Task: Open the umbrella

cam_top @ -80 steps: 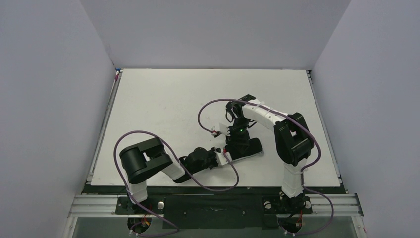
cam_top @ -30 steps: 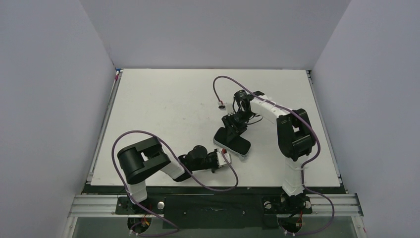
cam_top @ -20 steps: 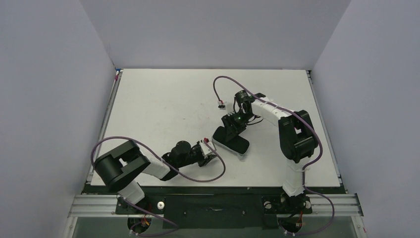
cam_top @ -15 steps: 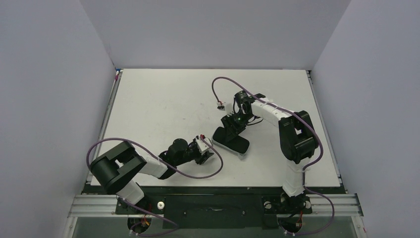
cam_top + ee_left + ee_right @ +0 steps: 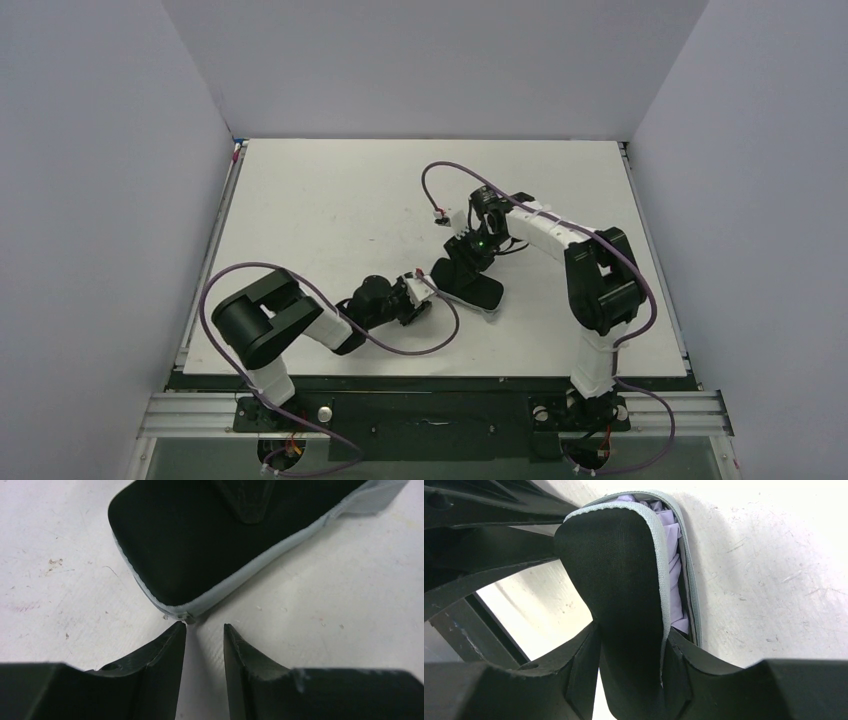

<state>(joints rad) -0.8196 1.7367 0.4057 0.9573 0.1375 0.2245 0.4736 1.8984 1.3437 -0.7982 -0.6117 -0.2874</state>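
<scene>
Umbrella [image 5: 470, 285]: right gripper [image 5: 631, 645] is clenching its flap [image 5: 619, 570], left gripper [image 5: 204, 630] is hovering parted at 9 o'clock, next needing a corner [image 5: 186, 615] grasp.

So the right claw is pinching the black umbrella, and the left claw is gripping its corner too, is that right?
Not quite. The right gripper does pinch the umbrella, but the left gripper grips nothing. The left wrist view shows its fingers apart with nothing between them, just short of the umbrella's grey-edged corner.
</scene>
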